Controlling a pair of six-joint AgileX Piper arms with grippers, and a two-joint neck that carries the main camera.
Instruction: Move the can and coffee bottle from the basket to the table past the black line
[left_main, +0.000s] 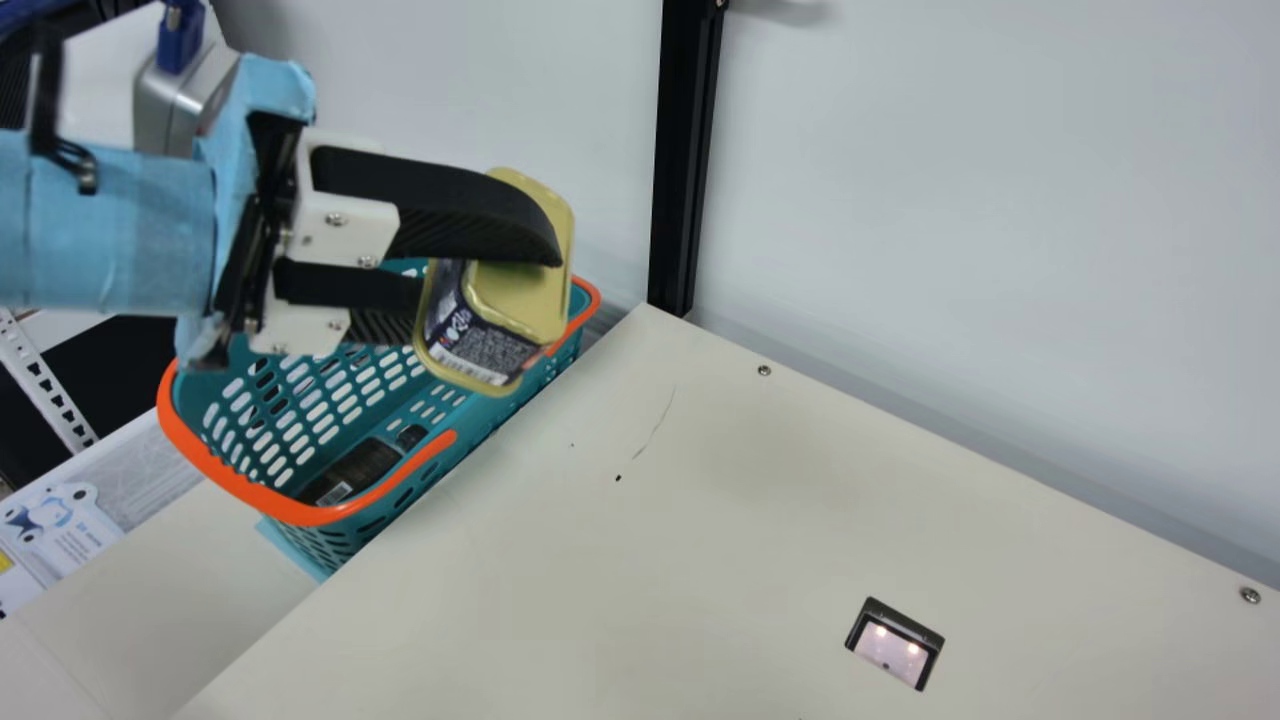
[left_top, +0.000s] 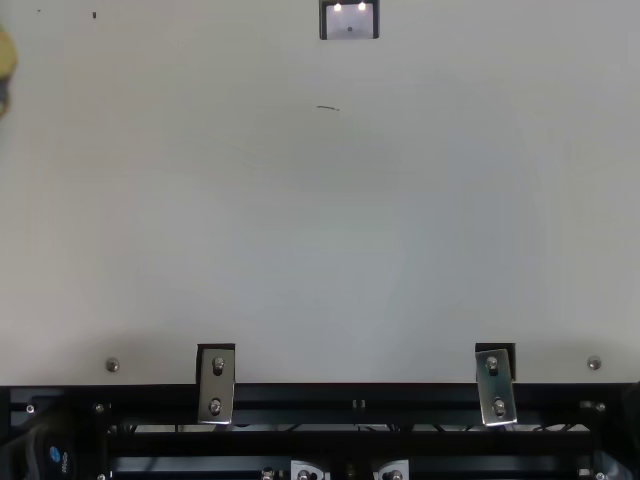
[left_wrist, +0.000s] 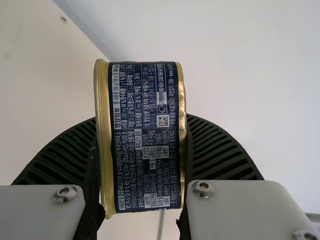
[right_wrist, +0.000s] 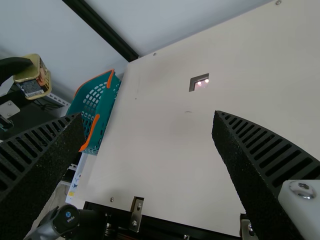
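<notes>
Above the teal basket (left_main: 370, 400), my left gripper (left_main: 485, 278) is shut on the gold-and-dark can (left_main: 535, 295), which hangs tilted in the air. In the left wrist view, the can (left_wrist: 145, 135) has its printed side toward the camera, clamped between the ribbed fingers of my left gripper (left_wrist: 142, 150). A dark bottle (left_main: 355, 470) lies low inside the basket. The can's golden edge (left_top: 6, 55) is at the top view's left border. My right gripper (right_wrist: 148, 119) stands open with nothing between its fingers; the basket (right_wrist: 107, 102) and the can (right_wrist: 34, 80) are farther off there.
The cream table (left_main: 640, 580) has thin dark marks, one of them a short line (left_top: 328, 107), and a framed opening (left_main: 893, 645). A black upright post (left_main: 685, 160) stands at its back corner beside the pale wall. The basket sits against the table's left edge.
</notes>
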